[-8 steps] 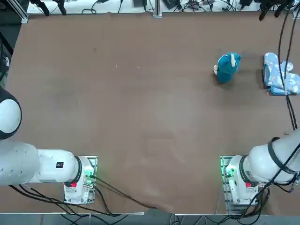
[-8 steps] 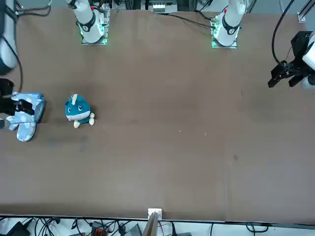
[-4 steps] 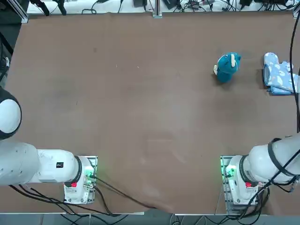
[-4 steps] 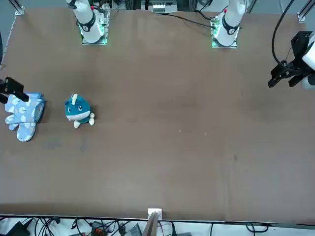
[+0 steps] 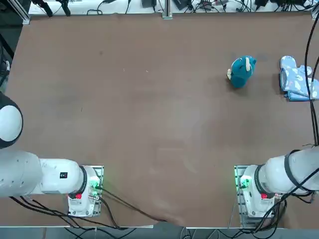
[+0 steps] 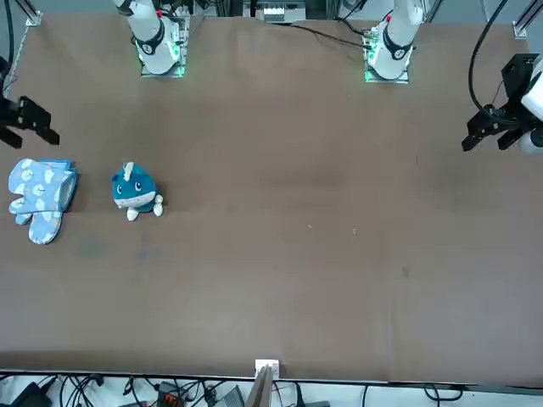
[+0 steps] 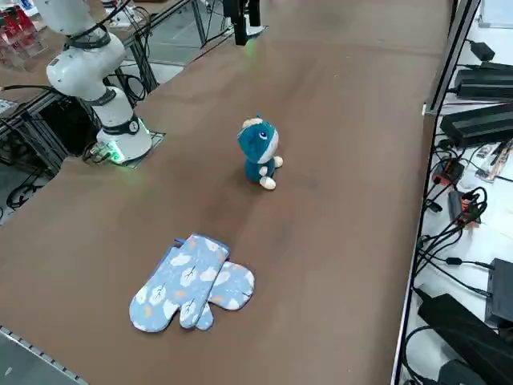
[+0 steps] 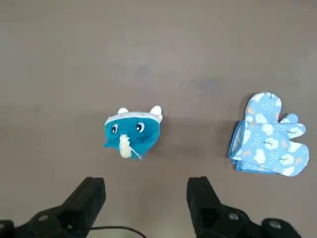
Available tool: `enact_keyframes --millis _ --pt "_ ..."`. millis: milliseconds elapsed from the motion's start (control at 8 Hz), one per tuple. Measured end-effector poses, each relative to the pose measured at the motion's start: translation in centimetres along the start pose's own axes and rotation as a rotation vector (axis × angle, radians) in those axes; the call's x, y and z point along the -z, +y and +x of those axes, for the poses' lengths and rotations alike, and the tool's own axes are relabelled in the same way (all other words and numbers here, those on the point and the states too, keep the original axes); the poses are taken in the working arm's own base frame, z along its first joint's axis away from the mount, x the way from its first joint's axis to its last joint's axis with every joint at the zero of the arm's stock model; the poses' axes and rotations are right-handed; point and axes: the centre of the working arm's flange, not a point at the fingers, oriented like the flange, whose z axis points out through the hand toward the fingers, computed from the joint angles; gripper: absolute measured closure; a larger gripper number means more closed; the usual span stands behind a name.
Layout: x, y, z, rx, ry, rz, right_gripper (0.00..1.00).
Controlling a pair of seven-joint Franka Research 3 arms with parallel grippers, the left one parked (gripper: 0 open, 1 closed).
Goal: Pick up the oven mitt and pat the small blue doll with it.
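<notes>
The small blue doll [image 5: 241, 71] [image 6: 134, 191] [image 7: 259, 152] [image 8: 132, 133] stands upright on the brown table, at the far right from my side. Beside it, nearer the table's right edge, the oven mitt [image 5: 298, 78] [image 6: 38, 195] [image 7: 192, 281] [image 8: 267, 141] lies flat, overlapping a second mitt that looks the same. My right gripper [image 6: 25, 125] [image 8: 146, 198] hangs open and empty above the table, on the near side of the mitts and the doll, touching neither. In the wrist view its two black fingers [image 8: 89, 198] show with bare table between them.
The right arm's base [image 5: 254, 191] is bolted at the near edge. Cables and power strips [image 7: 481, 120] lie just beyond the table's far edge. A black cable [image 5: 311, 99] hangs along the right edge of the top view.
My right gripper has drawn back from directly over the mitts, towards my side of the table and up. The mitts now lie uncovered and the doll has not moved.
</notes>
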Motion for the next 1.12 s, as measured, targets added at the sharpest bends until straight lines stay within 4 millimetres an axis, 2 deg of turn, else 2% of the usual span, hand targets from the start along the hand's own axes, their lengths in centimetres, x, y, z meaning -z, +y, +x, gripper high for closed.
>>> enact_keyframes --millis 375,1125 --pt "0.07 -0.84 -1.28 0.002 -0.007 0.001 0.00" --pt "-0.27 -0.44 -1.27 -0.026 -0.011 0.023 0.00"
